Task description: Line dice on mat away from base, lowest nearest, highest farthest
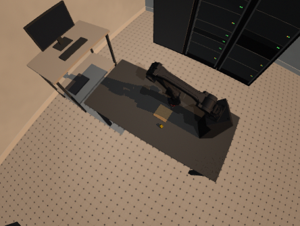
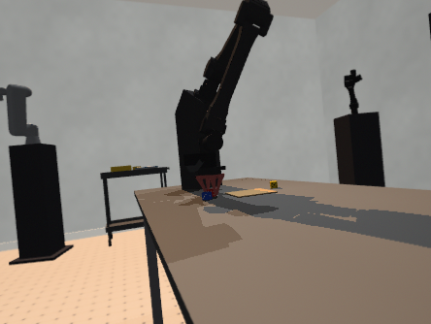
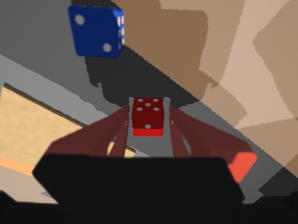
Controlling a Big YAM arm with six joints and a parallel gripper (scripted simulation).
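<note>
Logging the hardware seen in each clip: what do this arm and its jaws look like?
The arm is matte black, built of long boxy links with rounded joint housings, rising from a tall black block-shaped base. A thin orange-tan line runs along the upper links. The gripper has a black body and red jaws, flat and tapering, with one brighter orange-red patch at the side.
</note>
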